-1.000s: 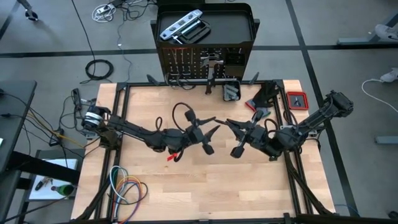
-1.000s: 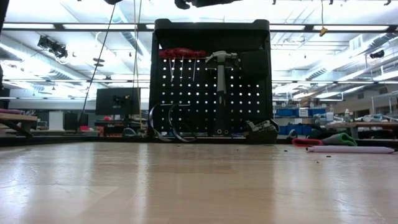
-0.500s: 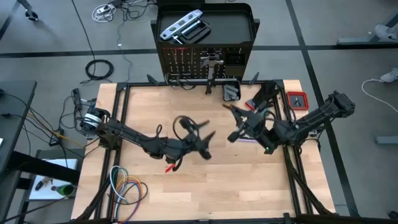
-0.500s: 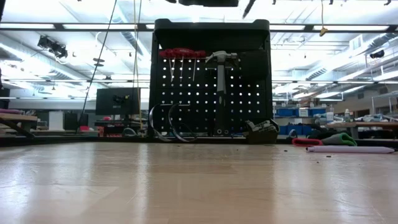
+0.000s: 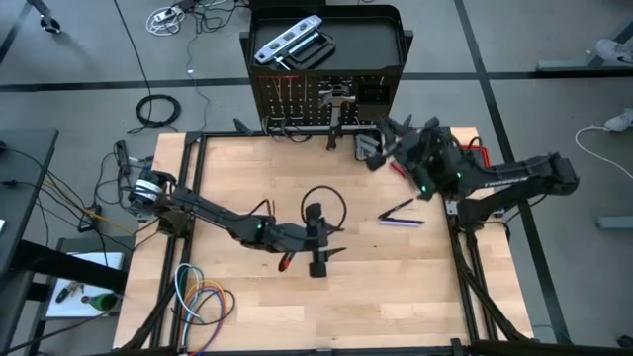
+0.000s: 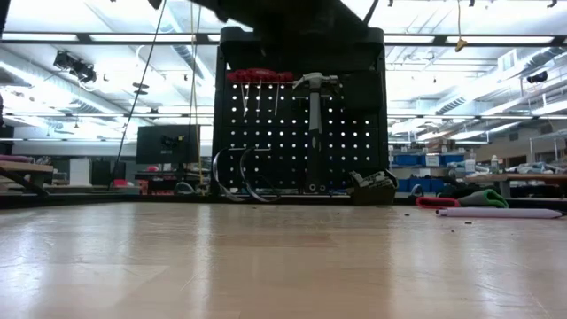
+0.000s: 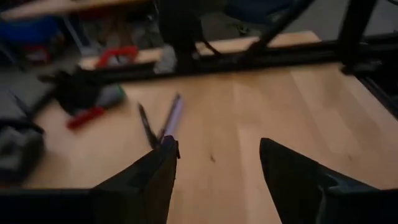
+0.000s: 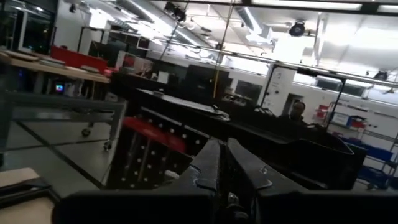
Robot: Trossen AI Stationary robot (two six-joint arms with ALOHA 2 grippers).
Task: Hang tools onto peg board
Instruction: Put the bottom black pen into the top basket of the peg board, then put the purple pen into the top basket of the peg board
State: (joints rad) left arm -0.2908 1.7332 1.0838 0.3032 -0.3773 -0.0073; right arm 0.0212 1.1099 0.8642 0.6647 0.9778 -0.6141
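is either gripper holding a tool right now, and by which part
No. The left gripper stands open and empty above the table; the right gripper is shut with nothing visible between its fingers.

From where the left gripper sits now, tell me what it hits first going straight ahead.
Probably the purple pen lying on the table. The left gripper is open and points across bare wood toward it, with the table's far rail behind; depth is uncertain.

A hammer [image 6: 314,115] hangs on the peg board [image 6: 354,142] behind the table [image 5: 237,316].
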